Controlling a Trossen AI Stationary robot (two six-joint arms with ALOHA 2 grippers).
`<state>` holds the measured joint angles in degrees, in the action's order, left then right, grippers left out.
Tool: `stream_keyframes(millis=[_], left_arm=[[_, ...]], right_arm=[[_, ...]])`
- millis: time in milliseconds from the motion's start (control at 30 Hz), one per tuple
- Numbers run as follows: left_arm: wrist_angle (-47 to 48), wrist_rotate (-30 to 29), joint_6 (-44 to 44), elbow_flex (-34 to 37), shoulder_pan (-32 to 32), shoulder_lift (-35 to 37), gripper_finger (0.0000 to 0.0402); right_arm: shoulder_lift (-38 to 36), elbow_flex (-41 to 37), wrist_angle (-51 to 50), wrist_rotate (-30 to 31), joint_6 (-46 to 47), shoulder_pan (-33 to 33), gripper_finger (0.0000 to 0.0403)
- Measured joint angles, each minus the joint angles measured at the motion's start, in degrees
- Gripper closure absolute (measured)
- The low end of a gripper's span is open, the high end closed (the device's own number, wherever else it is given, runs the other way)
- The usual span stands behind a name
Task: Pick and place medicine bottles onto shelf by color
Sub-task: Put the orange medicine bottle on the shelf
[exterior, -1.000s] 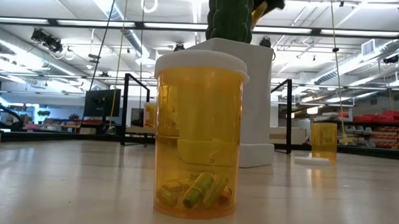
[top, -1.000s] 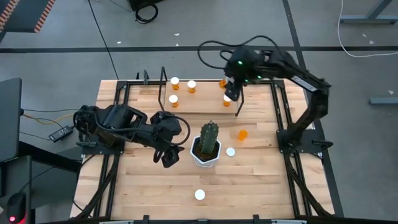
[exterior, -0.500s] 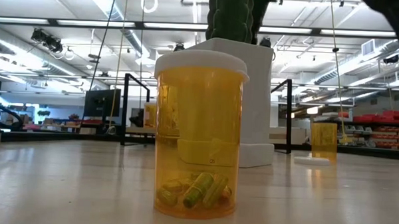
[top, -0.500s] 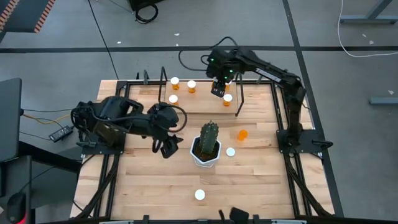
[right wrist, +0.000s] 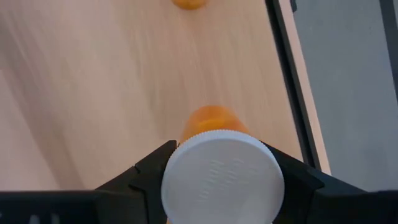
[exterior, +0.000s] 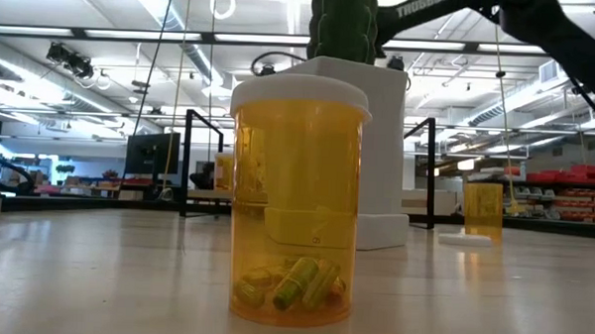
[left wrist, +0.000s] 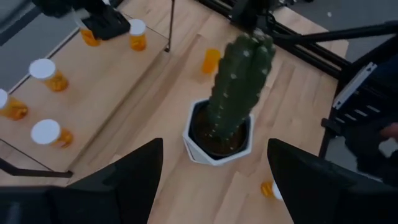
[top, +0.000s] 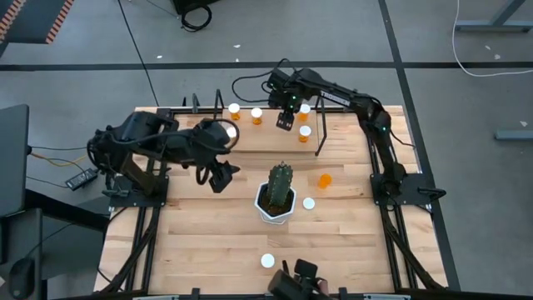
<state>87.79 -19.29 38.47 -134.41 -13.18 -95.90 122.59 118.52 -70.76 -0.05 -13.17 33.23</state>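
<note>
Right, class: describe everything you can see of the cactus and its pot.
The cactus is a dark green ribbed column, upright, in a white faceted pot holding dark soil. It stands on the wooden table, near its middle, in front of the shelf. No gripper touches it; a capless orange bottle lies apart, to its right.

Left arm (top: 158,150): dark, bulky jointed links, black cable loops along its body. Right arm (top: 350,100): slimmer dark links, black cable arching near wrist at 12 o'clock, small green light on wrist housing. White "TROSSEN" lettering on dark link in low view. Left gripper (left wrist: 214,180): two broad matte black fingers. Right gripper (right wrist: 221,183): black angular finger pads.
</note>
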Motion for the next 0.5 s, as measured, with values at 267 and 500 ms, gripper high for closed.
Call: stream_keyframes(millis=[267, 500], left_arm=[[-0.02, -0.02, -1.57, 0.04, 2.46, 0.02, 0.0109], [-0.04, 0.02, -2.07, 0.04, 2.90, 0.02, 0.0109]], right_arm=[[3.97, 0.00, 3.33, 0.87, -2.26, -0.15, 0.0194], [6.36, 0.00, 5.48, 0.61, -5.09, 0.53, 0.0194]])
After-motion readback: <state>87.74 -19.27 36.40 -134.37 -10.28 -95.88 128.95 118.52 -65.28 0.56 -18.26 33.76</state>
